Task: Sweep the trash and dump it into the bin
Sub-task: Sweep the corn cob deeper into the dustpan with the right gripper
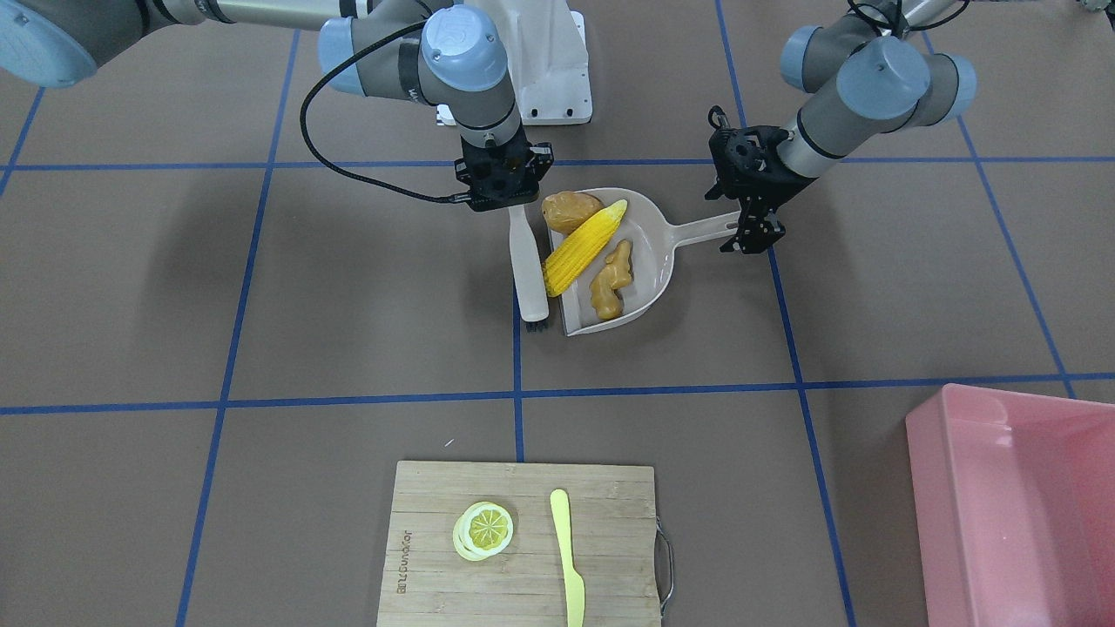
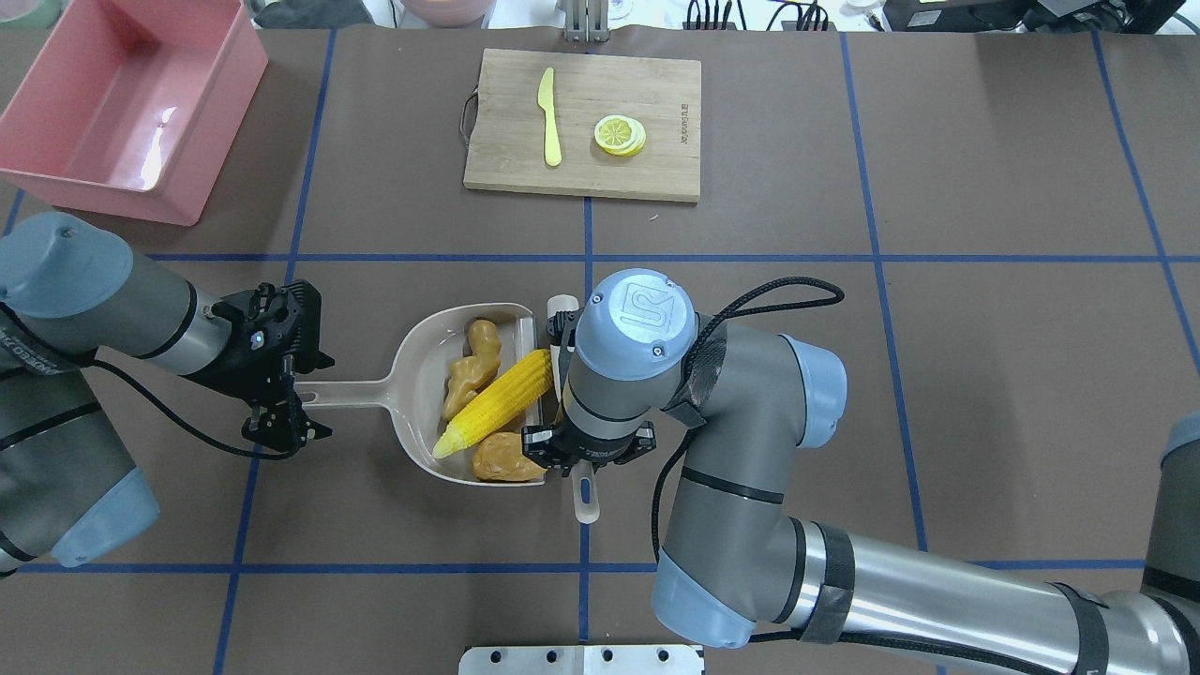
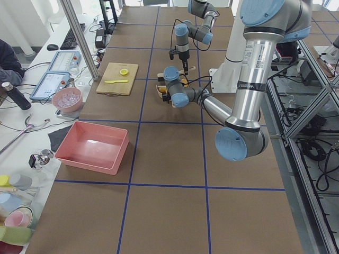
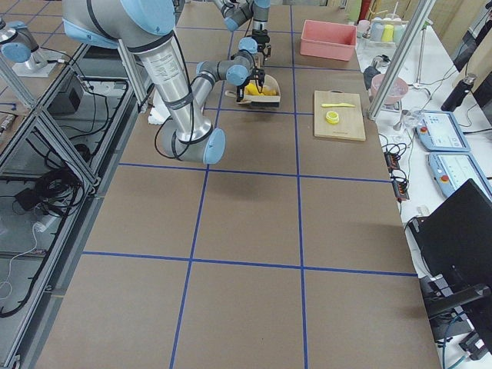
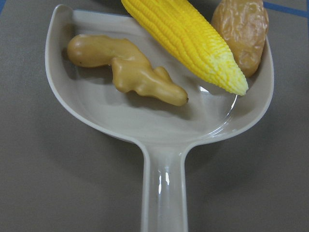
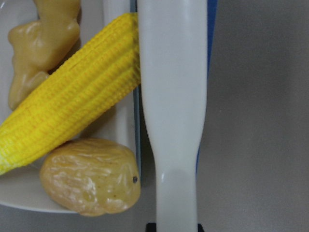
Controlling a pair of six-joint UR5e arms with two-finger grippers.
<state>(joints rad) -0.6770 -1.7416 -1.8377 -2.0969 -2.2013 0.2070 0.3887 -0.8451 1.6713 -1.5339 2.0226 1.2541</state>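
The beige dustpan [image 1: 649,252] lies mid-table and holds all the trash: the yellow corn cob [image 1: 584,246], the golden-brown potato [image 1: 571,209] and the tan ginger root [image 1: 611,279]. My left gripper [image 1: 751,228] is above the end of the dustpan's handle [image 2: 342,396] and wide open; the left wrist view shows no fingers. My right gripper [image 1: 505,205] is shut on a white brush [image 1: 527,270] lying along the dustpan's open edge, touching the corn [image 6: 72,111]. The pink bin [image 2: 122,103] stands apart at the far left corner.
A bamboo cutting board [image 2: 656,159] at the far middle carries a lemon slice [image 2: 620,134] and a yellow knife [image 2: 549,117]. Blue tape lines grid the brown table. Operators' gear lies beyond the far edge.
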